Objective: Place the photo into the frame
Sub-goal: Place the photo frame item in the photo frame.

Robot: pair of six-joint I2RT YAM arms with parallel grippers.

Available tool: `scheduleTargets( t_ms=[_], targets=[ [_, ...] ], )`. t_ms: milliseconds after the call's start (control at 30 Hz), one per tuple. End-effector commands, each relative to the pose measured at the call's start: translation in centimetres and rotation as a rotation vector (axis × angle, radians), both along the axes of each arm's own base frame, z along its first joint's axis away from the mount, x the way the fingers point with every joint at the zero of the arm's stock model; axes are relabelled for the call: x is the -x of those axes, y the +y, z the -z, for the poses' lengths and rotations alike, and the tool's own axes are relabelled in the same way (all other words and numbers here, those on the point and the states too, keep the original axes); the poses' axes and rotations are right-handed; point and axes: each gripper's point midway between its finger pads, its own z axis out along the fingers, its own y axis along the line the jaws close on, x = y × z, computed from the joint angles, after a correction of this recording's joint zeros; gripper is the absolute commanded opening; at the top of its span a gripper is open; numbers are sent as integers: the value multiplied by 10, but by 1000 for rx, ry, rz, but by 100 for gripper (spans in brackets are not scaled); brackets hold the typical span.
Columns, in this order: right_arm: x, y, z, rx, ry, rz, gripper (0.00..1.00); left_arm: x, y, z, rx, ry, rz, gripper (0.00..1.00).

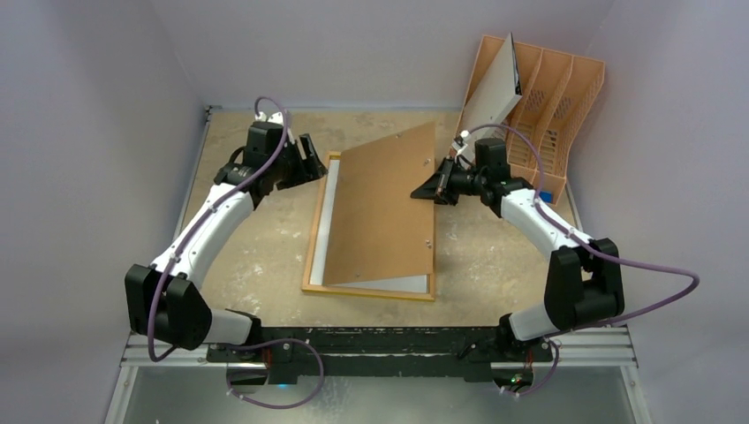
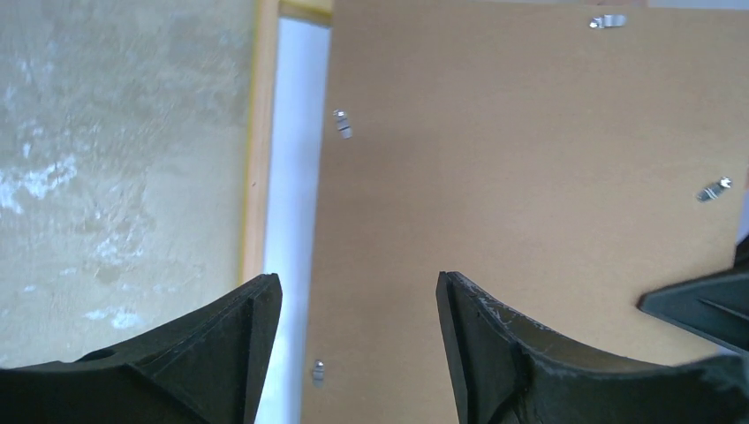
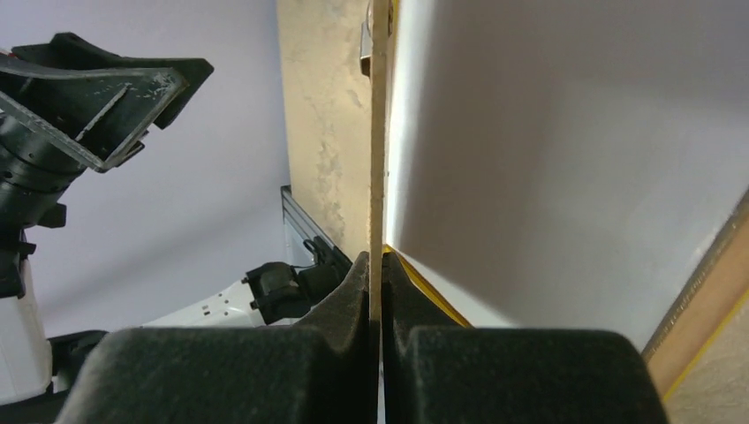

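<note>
- Seen from above: frame (image 1: pixel 312 243) lies flat mid-table (image 1: pixel 256 256) between the two arms, light wood back facing up, w/ a thin yellow line along its outer edge.
- Brown board (image 1: pixel 384 208) sits askew over the frame. Its L edge is down inside the frame and its R side is raised, so it slopes.
- R gripper (image 1: pixel 422 190) pinches the board's raised R edge. In the R wrist view both fingers (image 3: pixel 353 291) press flat on the thin board edge (image 3: pixel 378 132), no gap.
- L gripper (image 1: pixel 316 163) is by the frame's far L corner, fingers spread wide, nothing between them. L wrist view looks down between the fingers (image 2: pixel 256 309) onto the board's L edge. Can't tell if it touches anything.
- Small metal clips (image 2: pixel 343 124) dot the board's upper face.
- White sheet in the frame (image 1: pixel 326 221) shows as a strip along the L side and the near side, beneath the board.
- Orange rack (image 1: pixel 552 88) stands at the far R of the table, w/ a white sheet in the rack (image 1: pixel 490 88) leaning upright in its L slot.
- No printed side shows, so can't tell which white sheet, if either, is the photo.
</note>
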Motion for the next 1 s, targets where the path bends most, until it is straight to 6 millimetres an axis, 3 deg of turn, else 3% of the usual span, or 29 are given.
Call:
scheduleTargets(
  t_ms=[0,133,333,533,700,967],
  targets=[
    [3,4,-16,-76,-23,19,0,0,14,38,-16,81,-83,66],
    [5,3,-5,-76,4,33,0,1,25,67,-53,118,-128,62],
    [0,6,-4,-92,-24,16,0,2,28,104,-78,181,-136,56],
    [-7,10,-1,-105,-48,-13,0,0,40,128,-139,203,-177,52],
    [-12,12,4,-113,-53,-29,0,2,41,148,-158,237,-172,42],
    [-13,17,10,-143,-30,-54,0,13,42,182,-180,311,-159,40]
  ],
)
